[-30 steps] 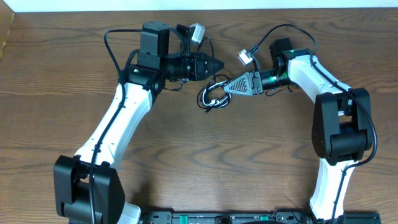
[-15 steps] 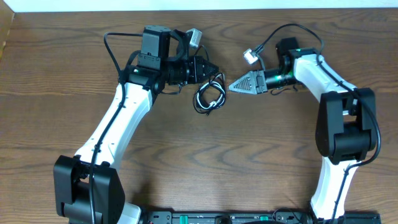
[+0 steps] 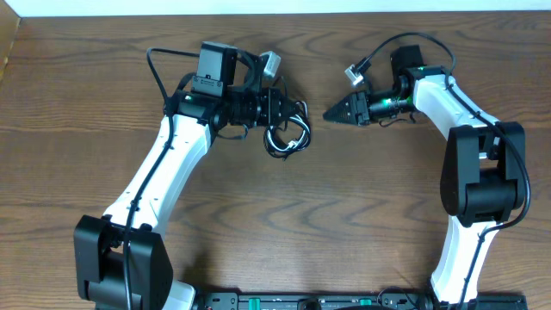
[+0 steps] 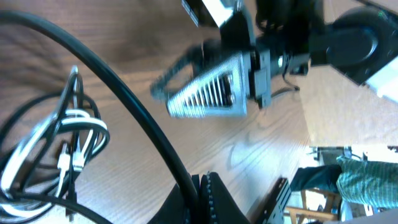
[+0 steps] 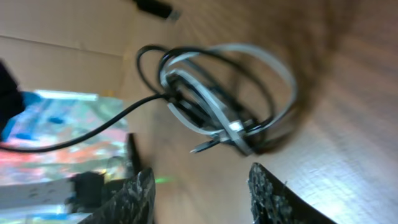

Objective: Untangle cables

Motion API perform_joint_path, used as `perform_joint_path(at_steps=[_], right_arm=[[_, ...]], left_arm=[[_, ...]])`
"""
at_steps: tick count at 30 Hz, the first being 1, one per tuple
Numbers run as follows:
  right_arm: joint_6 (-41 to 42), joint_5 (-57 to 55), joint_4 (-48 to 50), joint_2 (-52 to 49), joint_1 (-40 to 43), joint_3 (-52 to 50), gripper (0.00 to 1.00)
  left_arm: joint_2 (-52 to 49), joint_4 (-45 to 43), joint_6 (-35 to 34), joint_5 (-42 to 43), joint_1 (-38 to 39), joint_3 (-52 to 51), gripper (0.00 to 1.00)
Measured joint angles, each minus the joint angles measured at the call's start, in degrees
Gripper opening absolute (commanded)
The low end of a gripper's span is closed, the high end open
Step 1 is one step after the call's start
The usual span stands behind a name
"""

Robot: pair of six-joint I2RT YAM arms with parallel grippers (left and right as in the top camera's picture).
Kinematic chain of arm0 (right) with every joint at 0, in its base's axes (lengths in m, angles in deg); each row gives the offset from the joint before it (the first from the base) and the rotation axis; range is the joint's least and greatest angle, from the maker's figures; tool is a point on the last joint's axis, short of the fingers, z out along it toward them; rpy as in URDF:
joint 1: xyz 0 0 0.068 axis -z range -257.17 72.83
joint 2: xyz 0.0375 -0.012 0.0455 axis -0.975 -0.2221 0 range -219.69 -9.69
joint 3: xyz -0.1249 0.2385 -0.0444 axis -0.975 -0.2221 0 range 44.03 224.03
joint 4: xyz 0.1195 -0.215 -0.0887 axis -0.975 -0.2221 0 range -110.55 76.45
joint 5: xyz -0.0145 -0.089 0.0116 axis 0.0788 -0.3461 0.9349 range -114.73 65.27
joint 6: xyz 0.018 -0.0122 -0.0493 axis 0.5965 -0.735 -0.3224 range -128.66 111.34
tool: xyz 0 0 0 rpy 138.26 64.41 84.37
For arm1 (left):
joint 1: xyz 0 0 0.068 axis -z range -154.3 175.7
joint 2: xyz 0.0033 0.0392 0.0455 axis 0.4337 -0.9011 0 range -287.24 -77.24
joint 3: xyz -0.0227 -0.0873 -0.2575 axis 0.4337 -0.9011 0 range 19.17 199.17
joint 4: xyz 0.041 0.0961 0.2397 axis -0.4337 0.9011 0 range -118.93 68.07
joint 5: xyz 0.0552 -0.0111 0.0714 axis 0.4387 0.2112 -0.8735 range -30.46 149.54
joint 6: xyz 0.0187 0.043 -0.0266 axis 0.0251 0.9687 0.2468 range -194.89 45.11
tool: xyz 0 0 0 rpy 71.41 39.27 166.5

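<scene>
The cables hang as one tangled bundle [image 3: 284, 138] of black and white cord from my left gripper, above the table. In the left wrist view the bundle [image 4: 56, 155] sits at the left, and a black strand [image 4: 124, 99] runs from it into my left gripper [image 4: 202, 182], which is shut on that strand. From overhead my left gripper [image 3: 297, 108] is just above the bundle. My right gripper [image 3: 330, 113] stands open and empty, off to the bundle's right. In the right wrist view the bundle [image 5: 224, 99] lies ahead of my right gripper [image 5: 205, 193].
A black plug end [image 5: 155, 7] lies beyond the bundle in the right wrist view. The wooden table [image 3: 284, 215] stretches toward the front, and its far edge [image 3: 344, 12] runs behind both arms. The arm bases stand at the front corners.
My right gripper has drawn back to the right, away from the bundle, with nothing in it. The bundle has shifted slightly left, and the left gripper has stayed shut.
</scene>
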Motion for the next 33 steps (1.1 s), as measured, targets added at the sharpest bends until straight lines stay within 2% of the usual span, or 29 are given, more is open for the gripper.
perform_joint_path(at_steps=[8,15,18,20,24,29,33], right_arm=[[2.86,-15.02,4.81,-0.02,-2.58,0.00,0.49],[2.01,-20.74,6.25,-0.02,-6.75,0.00,0.46],[2.16,-21.73,4.68,-0.02,-6.32,0.00,0.49],[2.60,-22.12,3.28,-0.02,-5.51,0.00,0.56],[2.67,-21.18,0.02,-0.02,-3.52,0.00,0.58],[2.27,-19.21,-3.34,-0.02,-2.19,0.00,0.61],[1.97,-18.45,-5.62,-0.02,-2.14,0.00,0.60]], left_arm=[[0.00,5.18,6.45,3.41,0.00,0.00,0.07],[0.00,10.14,16.33,11.28,0.00,0.00,0.08],[0.00,10.82,18.86,13.03,0.00,0.00,0.07],[0.00,10.73,19.67,13.53,0.00,0.02,0.07],[0.00,9.86,20.50,13.90,0.00,0.00,0.08],[0.00,7.06,17.49,8.22,0.94,0.00,0.08],[0.00,6.60,12.87,-5.07,3.30,0.00,0.07]])
